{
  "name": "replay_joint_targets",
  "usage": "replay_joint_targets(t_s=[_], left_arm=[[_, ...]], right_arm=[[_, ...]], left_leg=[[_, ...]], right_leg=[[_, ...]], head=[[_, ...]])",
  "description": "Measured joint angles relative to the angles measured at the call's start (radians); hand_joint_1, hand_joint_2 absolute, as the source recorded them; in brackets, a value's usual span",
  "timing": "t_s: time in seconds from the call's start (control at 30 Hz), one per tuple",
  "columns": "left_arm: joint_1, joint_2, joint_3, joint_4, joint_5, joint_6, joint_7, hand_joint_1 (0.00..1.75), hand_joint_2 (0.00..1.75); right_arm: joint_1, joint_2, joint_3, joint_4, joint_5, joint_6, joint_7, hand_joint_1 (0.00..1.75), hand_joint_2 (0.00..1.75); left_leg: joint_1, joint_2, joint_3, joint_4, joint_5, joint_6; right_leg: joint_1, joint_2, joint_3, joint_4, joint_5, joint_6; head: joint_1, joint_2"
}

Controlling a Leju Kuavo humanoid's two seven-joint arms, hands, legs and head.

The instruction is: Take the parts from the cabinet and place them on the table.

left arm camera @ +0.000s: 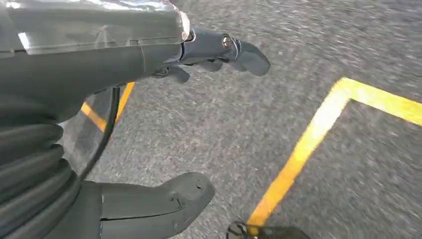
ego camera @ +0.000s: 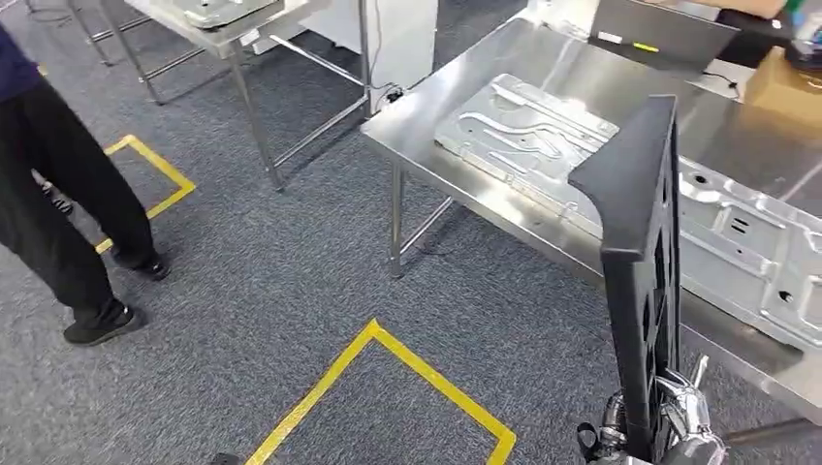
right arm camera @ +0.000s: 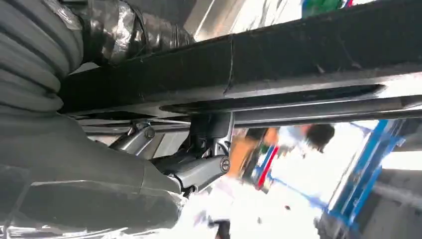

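Observation:
A long flat black part (ego camera: 640, 262) stands upright in my right hand (ego camera: 659, 426), which grips its lower end at the bottom right of the head view. In the right wrist view the same black part (right arm camera: 298, 55) runs across the picture, with the fingers (right arm camera: 194, 169) wrapped around it. The steel table (ego camera: 456, 107) lies ahead to the right, and stamped metal panels (ego camera: 528, 131) lie on it. My left hand (left arm camera: 164, 124) hangs over the grey carpet, its fingers apart and holding nothing.
A person in dark trousers (ego camera: 58, 213) stands at the left on the carpet. Yellow tape lines (ego camera: 388, 358) mark the floor. A second steel table (ego camera: 223, 24) stands at the back left. A cardboard box (ego camera: 785, 87) sits at the far right.

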Motion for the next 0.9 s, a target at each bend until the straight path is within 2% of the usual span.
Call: replay_joint_targets(t_s=[0.03, 0.17, 0.2, 0.23, 0.27, 0.33, 0.37, 0.4, 0.43, 0.47, 0.5, 0.53, 0.57, 0.6, 0.67, 0.7, 0.73, 0.77, 0.8, 0.83, 0.87, 0.9], left_arm=[[0.000, 0.000, 0.000, 0.000, -0.004, 0.000, 0.000, 0.00, 1.75], [-0.007, 0.001, 0.000, 0.000, -0.029, -0.011, 0.005, 0.00, 1.75], [-0.010, 0.002, 0.000, 0.000, -0.034, -0.015, 0.005, 0.00, 1.75], [-0.012, 0.005, 0.000, 0.000, -0.041, -0.018, 0.005, 0.00, 1.75], [-0.012, 0.005, 0.000, 0.000, -0.047, -0.019, 0.004, 0.00, 1.75], [-0.007, 0.006, 0.000, 0.000, -0.060, -0.026, 0.004, 0.00, 1.75], [-0.004, 0.008, 0.000, 0.000, -0.064, -0.027, 0.004, 0.00, 1.75], [-0.002, 0.009, 0.000, 0.000, -0.068, -0.028, 0.005, 0.00, 1.75], [-0.003, 0.011, 0.000, 0.000, -0.074, -0.030, 0.005, 0.00, 1.75], [-0.004, 0.011, -0.001, 0.000, -0.077, -0.032, 0.005, 0.00, 1.75], [-0.006, 0.013, -0.002, 0.000, -0.081, -0.032, 0.005, 0.00, 1.75], [-0.006, 0.016, -0.002, 0.000, -0.081, -0.032, 0.005, 0.00, 1.75], [-0.005, 0.016, -0.002, 0.000, -0.083, -0.034, 0.005, 0.00, 1.75], [-0.007, 0.016, -0.003, 0.000, -0.085, -0.035, 0.005, 0.00, 1.75], [-0.011, 0.016, -0.004, 0.000, -0.093, -0.036, 0.007, 0.00, 1.75], [-0.013, 0.013, -0.005, 0.000, -0.095, -0.036, 0.007, 0.00, 1.75], [-0.014, 0.014, -0.005, 0.000, -0.096, -0.037, 0.007, 0.00, 1.75], [-0.013, 0.015, -0.005, 0.000, -0.100, -0.037, 0.006, 0.00, 1.75], [-0.011, 0.016, -0.005, 0.000, -0.102, -0.037, 0.007, 0.00, 1.75], [-0.011, 0.016, -0.005, 0.000, -0.103, -0.037, 0.008, 0.00, 1.75], [-0.011, 0.016, -0.005, 0.000, -0.105, -0.037, 0.009, 0.00, 1.75], [-0.011, 0.016, -0.005, 0.000, -0.108, -0.037, 0.010, 0.00, 1.75]], right_arm=[[-0.007, -0.005, 0.001, 0.003, 0.060, -0.026, 0.045, 1.75, 1.75], [-0.019, -0.008, -0.018, 0.022, 0.359, -0.047, 0.195, 1.75, 1.75], [-0.025, -0.008, -0.030, 0.028, 0.424, -0.047, 0.225, 1.75, 1.75], [-0.035, -0.008, -0.038, 0.033, 0.470, -0.049, 0.256, 1.75, 1.75], [-0.052, -0.013, -0.043, 0.040, 0.513, -0.049, 0.291, 1.75, 1.75], [-0.081, -0.035, -0.047, 0.069, 0.609, -0.050, 0.374, 1.75, 1.75], [-0.094, -0.050, -0.048, 0.084, 0.639, -0.049, 0.406, 1.75, 1.75], [-0.105, -0.064, -0.049, 0.100, 0.661, -0.048, 0.439, 1.75, 1.75], [-0.123, -0.082, -0.049, 0.119, 0.679, -0.043, 0.478, 1.75, 1.75], [-0.142, -0.101, -0.048, 0.136, 0.689, -0.037, 0.512, 1.75, 1.75], [-0.155, -0.116, -0.048, 0.148, 0.693, -0.036, 0.533, 1.75, 1.75], [-0.166, -0.126, -0.048, 0.158, 0.695, -0.036, 0.544, 1.75, 1.75], [-0.182, -0.140, -0.044, 0.169, 0.699, -0.028, 0.557, 1.75, 1.75], [-0.192, -0.151, -0.039, 0.179, 0.702, -0.017, 0.573, 1.75, 1.75], [-0.208, -0.176, -0.035, 0.200, 0.701, 0.000, 0.596, 1.75, 1.75], [-0.218, -0.189, -0.034, 0.209, 0.694, 0.003, 0.603, 1.75, 1.75], [-0.229, -0.200, -0.033, 0.220, 0.688, 0.005, 0.608, 1.75, 1.75], [-0.251, -0.208, -0.031, 0.231, 0.683, 0.007, 0.611, 1.75, 1.75], [-0.269, -0.216, -0.027, 0.245, 0.688, 0.007, 0.617, 1.75, 1.75], [-0.278, -0.221, -0.026, 0.257, 0.701, 0.006, 0.626, 1.75, 1.75], [-0.282, -0.224, -0.026, 0.267, 0.708, 0.005, 0.632, 1.75, 1.75], [-0.284, -0.229, -0.026, 0.276, 0.711, 0.005, 0.637, 1.75, 1.75]], left_leg=[[-0.006, 0.008, 0.004, -0.005, -0.003, -0.006], [-0.006, 0.047, 0.028, -0.017, -0.010, -0.032], [0.001, 0.025, 0.030, -0.010, -0.021, -0.039], [-0.001, -0.021, 0.016, 0.025, -0.046, -0.037], [0.000, -0.052, -0.018, 0.096, -0.086, -0.036], [-0.003, -0.073, -0.098, 0.249, -0.146, -0.034], [-0.003, -0.074, -0.128, 0.295, -0.147, -0.033], [-0.004, -0.075, -0.133, 0.287, -0.121, -0.029], [-0.006, -0.078, -0.117, 0.232, -0.074, -0.024], [-0.008, -0.089, -0.085, 0.146, -0.018, -0.016], [-0.011, -0.119, -0.053, 0.060, 0.030, -0.008], [-0.009, -0.173, -0.037, 0.027, 0.022, 0.003], [-0.009, -0.172, -0.038, 0.006, 0.025, -0.001], [-0.014, -0.160, -0.032, 0.008, 0.025, 0.000], [-0.017, -0.141, -0.030, 0.001, 0.029, 0.008], [-0.001, -0.123, -0.025, -0.014, 0.038, 0.016], [-0.004, -0.114, -0.020, -0.021, 0.040, 0.020], [-0.005, -0.102, -0.019, -0.023, 0.040, 0.025], [-0.006, -0.088, -0.018, -0.022, 0.039, 0.026], [-0.006, -0.078, -0.018, -0.022, 0.037, 0.024], [-0.005, -0.069, -0.018, -0.022, 0.035, 0.023], [-0.004, -0.065, -0.016, -0.021, 0.033, 0.020]], right_leg=[[0.014, -0.032, 0.007, -0.007, -0.020, -0.006], [0.018, 0.016, 0.006, -0.021, -0.015, -0.025], [0.005, 0.028, 0.018, -0.034, -0.008, -0.034], [0.006, 0.036, 0.021, -0.037, -0.008, -0.040], [0.007, 0.045, 0.020, -0.037, -0.007, -0.048], [0.013, 0.073, 0.020, -0.034, -0.010, -0.055], [0.017, 0.090, 0.021, -0.033, -0.010, -0.056], [0.020, 0.107, 0.022, -0.031, -0.011, -0.057], [0.022, 0.123, 0.025, -0.030, -0.012, -0.056], [0.023, 0.139, 0.027, -0.027, -0.013, -0.054], [0.023, 0.150, 0.028, -0.025, -0.015, -0.052], [0.020, 0.160, 0.026, -0.023, -0.017, -0.049], [0.023, 0.172, 0.020, -0.016, -0.018, -0.043], [0.017, 0.183, 0.015, -0.019, -0.014, -0.036], [0.013, 0.207, 0.010, -0.025, -0.009, -0.021], [0.015, 0.197, 0.010, -0.018, -0.013, -0.018], [0.022, 0.135, -0.001, 0.004, -0.029, -0.011], [0.018, 0.095, -0.033, 0.061, -0.065, -0.005], [0.013, 0.072, -0.075, 0.139, -0.103, 0.001], [0.007, 0.061, -0.114, 0.212, -0.130, 0.006], [0.000, 0.056, -0.143, 0.263, -0.139, 0.011], [-0.005, 0.054, -0.148, 0.265, -0.122, 0.016]], head=[[0.000, 0.000], [0.000, 0.000], [-0.001, 0.000], [-0.002, 0.000], [-0.003, 0.000], [-0.003, 0.000], [-0.003, 0.000], [-0.003, 0.000], [-0.003, 0.000], [-0.003, 0.000], [-0.003, 0.000], [-0.003, 0.000], [-0.003, 0.000], [-0.003, 0.000], [-0.003, 0.000], [-0.004, 0.000], [0.001, 0.000], [0.005, 0.000], [0.005, 0.000], [0.005, 0.000], [0.005, 0.000], [0.005, 0.000]])
